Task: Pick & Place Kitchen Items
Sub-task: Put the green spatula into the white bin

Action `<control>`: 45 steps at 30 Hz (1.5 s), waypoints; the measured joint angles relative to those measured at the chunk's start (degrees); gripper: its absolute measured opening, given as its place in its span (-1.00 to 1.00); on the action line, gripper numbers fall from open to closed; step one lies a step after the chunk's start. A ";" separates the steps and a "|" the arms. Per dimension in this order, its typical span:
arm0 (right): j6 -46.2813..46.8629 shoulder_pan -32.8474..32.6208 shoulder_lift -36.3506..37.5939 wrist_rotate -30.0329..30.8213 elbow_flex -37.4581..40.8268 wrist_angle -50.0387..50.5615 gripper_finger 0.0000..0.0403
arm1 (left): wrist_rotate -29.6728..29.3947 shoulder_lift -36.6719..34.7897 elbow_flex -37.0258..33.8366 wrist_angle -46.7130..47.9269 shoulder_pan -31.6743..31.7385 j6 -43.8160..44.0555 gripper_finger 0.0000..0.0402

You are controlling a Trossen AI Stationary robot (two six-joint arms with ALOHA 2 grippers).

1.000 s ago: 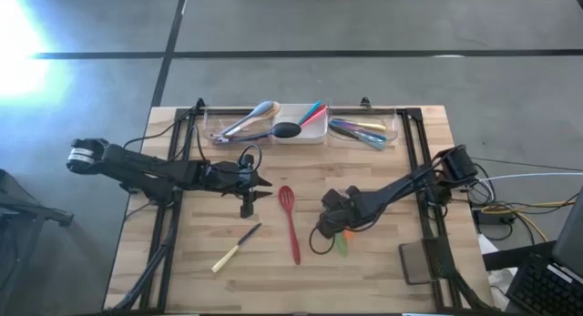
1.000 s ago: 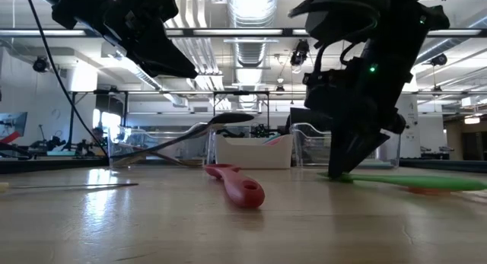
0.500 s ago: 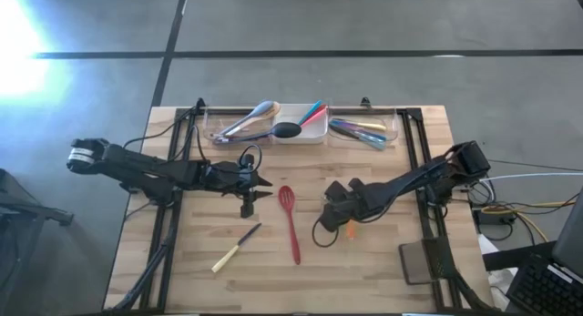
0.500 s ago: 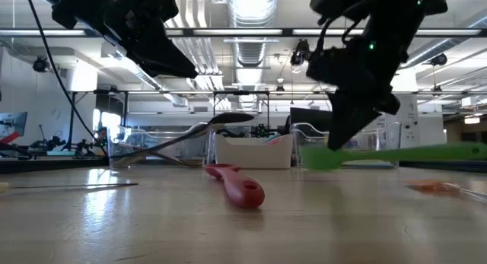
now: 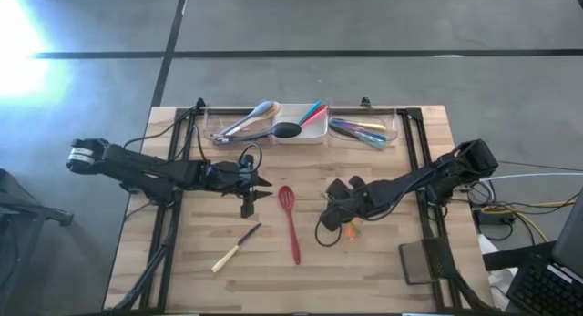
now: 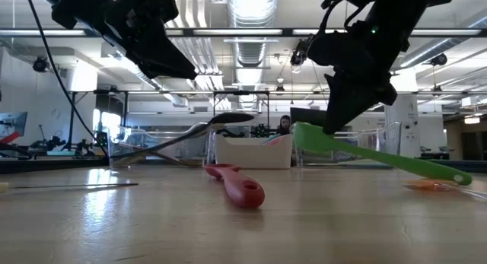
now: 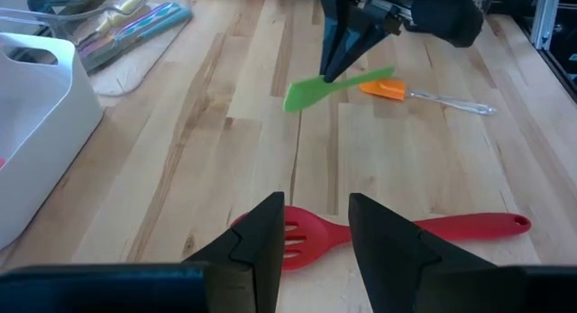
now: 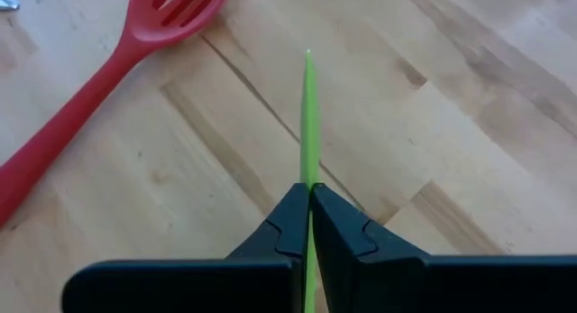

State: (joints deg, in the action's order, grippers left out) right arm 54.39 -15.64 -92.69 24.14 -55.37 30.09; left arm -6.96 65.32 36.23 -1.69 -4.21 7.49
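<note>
A: High view, item by item?
B: Wooden table (image 5: 392,261). At far edge, white tray (image 5: 303,132) between two clear trays (image 5: 232,127), all holding utensils. Left gripper (image 5: 259,188) just left of red slotted spatula (image 5: 290,220), fingers parted, nothing held. Right gripper (image 5: 335,216) right of that spatula, over a green utensil barely visible beneath. Wooden-handled knife (image 5: 236,248) alone toward near left.

A: Low view?
B: Green spatula (image 6: 373,154) lifted clear of table, tilted, blade end high in right gripper (image 6: 335,127), handle end sloping down toward an orange utensil (image 6: 430,186) flat on the wood. Red slotted spatula (image 6: 237,185) flat at centre. Left gripper (image 6: 171,66) high above table.

A: Left wrist view?
B: Own fingers (image 7: 257,245) spread apart, empty, above red slotted spatula (image 7: 388,230). Farther off, right gripper (image 7: 338,65) pinching green spatula (image 7: 329,88); orange-headed utensil (image 7: 424,95) just beside.

A: Right wrist view?
B: Fingers (image 8: 284,227) pressed tight on green spatula (image 8: 309,124), seen edge-on. Red slotted spatula (image 8: 108,87) on the wood beyond.
</note>
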 joint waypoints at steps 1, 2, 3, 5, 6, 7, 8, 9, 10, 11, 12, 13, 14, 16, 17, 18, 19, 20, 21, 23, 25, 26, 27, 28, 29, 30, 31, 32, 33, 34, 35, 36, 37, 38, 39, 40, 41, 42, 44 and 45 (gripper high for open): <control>0.01 0.00 0.05 0.00 0.09 -0.04 -0.97 | -0.02 0.00 0.00 0.00 0.00 0.02 -0.36; 0.04 0.00 0.04 0.01 0.19 -0.01 -0.96 | -0.01 0.00 0.00 0.00 0.00 0.02 -0.36; 0.07 0.00 -0.06 -0.02 0.22 -0.01 -0.96 | -0.02 0.00 0.00 0.00 0.00 0.02 -0.36; 0.13 -0.02 -0.08 -0.22 0.28 -0.05 -0.96 | -0.02 0.00 0.00 0.00 0.00 0.29 -0.36; 0.20 -0.04 -0.17 -0.24 0.30 -0.05 -0.96 | -0.02 0.00 0.00 0.00 0.00 0.79 -0.36; 0.30 -0.04 -0.17 -0.26 0.30 -0.09 -0.96 | -0.01 0.00 0.00 0.00 0.00 1.65 -0.36; 0.43 -0.04 -0.17 -0.28 0.34 -0.09 -0.96 | -0.01 0.15 0.00 0.00 0.08 2.84 -0.36; 0.46 -0.04 -0.17 -0.32 0.37 -0.07 -0.96 | 0.00 0.46 0.00 -0.10 0.17 3.94 -0.36; 0.46 -0.04 -0.17 -0.33 0.37 -0.07 -0.96 | 0.10 0.86 0.00 -0.06 0.37 4.96 -0.36; 0.44 -0.04 -0.17 -0.33 0.37 -0.14 -0.96 | 0.09 1.60 0.00 0.10 0.47 6.18 -0.36; 0.44 -0.04 -0.17 -0.35 0.37 -0.16 -0.96 | 0.06 2.61 0.00 0.01 0.52 7.25 -0.36; 0.44 -0.04 -0.17 -0.37 0.37 -0.16 -0.96 | 0.09 3.87 0.00 -0.20 0.59 7.93 -0.36; 0.46 -0.04 -0.17 -0.39 0.37 -0.14 -0.96 | 0.24 5.42 0.00 -0.21 0.57 8.37 -0.36; 0.46 -0.04 -0.17 -0.37 0.37 -0.24 -0.96 | 0.62 9.15 0.00 -1.39 0.57 8.64 -0.36; 0.46 -0.04 -0.17 -0.39 0.37 -0.26 -0.96 | 1.11 11.25 0.00 -2.59 0.57 8.71 -0.36; 0.46 -0.04 -0.17 -0.45 0.37 -0.25 -0.96 | 1.96 13.30 0.00 -4.17 0.56 8.74 -0.36; 0.46 -0.05 -0.17 -0.53 0.37 -0.30 -0.96 | 2.69 15.32 0.17 -5.88 0.57 8.75 -0.36; 0.47 -0.07 -0.17 -0.63 0.37 -0.31 -0.96 | 3.47 17.31 0.48 -7.85 0.55 8.73 -0.36; 0.52 -0.07 -0.17 -0.64 0.37 -0.32 -0.96 | 4.06 18.97 0.86 -10.20 0.57 8.70 -0.36; 0.61 -0.07 -0.17 -0.67 0.37 -0.33 -0.96 | 5.99 22.05 1.69 -15.53 0.68 8.71 -0.36; 0.61 -0.07 -0.15 -0.70 0.37 -0.33 -0.96 | 8.33 24.50 2.90 -20.22 1.01 8.88 -0.35; 0.63 -0.07 -0.15 -0.78 0.37 -0.37 -0.96 | 9.47 25.47 3.53 -22.00 1.20 9.01 -0.34; 0.66 -0.07 -0.15 -0.94 0.37 -0.40 -0.96 | 10.42 26.54 4.22 -23.38 1.46 9.07 -0.31; 0.66 -0.07 -0.15 -1.20 0.37 -0.41 -0.96 | 10.98 27.47 5.00 -24.18 1.66 9.07 -0.27; 0.63 -0.07 -0.15 -1.41 0.37 -0.48 -0.96 | 11.06 28.34 5.86 -24.21 1.93 9.01 -0.23; 0.63 -0.09 -0.15 -1.56 0.37 -0.51 -0.96 | 11.13 29.16 6.68 -24.07 2.25 8.67 -0.18; 0.63 -0.11 -0.15 -1.63 0.37 -0.52 -0.96 | 11.13 29.88 7.50 -23.60 2.48 8.10 -0.13; 0.66 -0.11 -0.15 -1.76 0.37 -0.51 -0.96 | 11.13 30.62 8.45 -22.85 2.72 7.18 -0.07; 0.66 -0.11 -0.13 -1.88 0.35 -0.53 -0.96 | 11.11 31.21 9.49 -21.98 2.91 5.94 -0.02; 0.63 -0.11 -0.13 -1.99 0.35 -0.55 -0.96 | 11.10 31.75 10.60 -20.73 3.05 4.22 0.03; 0.63 -0.11 -0.12 -2.03 0.35 -0.53 -0.96 | 11.11 32.20 11.75 -19.07 3.11 2.04 0.08; 0.60 -0.11 -0.11 -2.17 0.35 -0.58 -0.96 | 11.13 32.62 13.08 -17.02 3.12 -0.57 0.12; 0.56 -0.11 -0.08 -2.23 0.35 -0.67 -0.96 | 11.15 33.05 14.55 -14.52 3.13 -3.54 0.15; 0.46 -0.11 -0.08 -2.30 0.34 -0.71 -0.96 | 11.17 33.37 16.18 -11.64 3.12 -6.71 0.17; 0.28 -0.11 -0.08 -2.36 0.33 -0.73 -0.96 | 11.17 33.67 17.75 -8.85 3.10 -9.91 0.18; 0.14 -0.11 -0.06 -2.43 0.33 -0.76 -0.96 | 11.01 34.08 19.35 -6.52 3.12 -12.85 0.19; 0.05 -0.11 -0.06 -2.75 0.33 -0.84 -0.96 | 10.65 34.48 21.05 -4.60 3.16 -15.36 0.20; -0.02 -0.11 -0.06 -3.04 0.33 -0.95 -0.96 | 10.13 34.78 22.51 -2.85 3.32 -17.62 0.20; -0.20 -0.14 -0.06 -3.25 0.33 -0.98 -0.96 | 9.84 35.77 25.32 -0.02 3.77 -21.21 0.19; -0.28 -0.18 -0.06 -3.27 0.33 -1.11 -0.96 | 9.83 36.31 26.68 0.88 4.06 -22.66 0.19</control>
State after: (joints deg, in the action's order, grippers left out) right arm 54.11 -15.82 -92.75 20.87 -55.05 28.98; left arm 2.86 101.63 62.91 -0.82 -0.15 -15.17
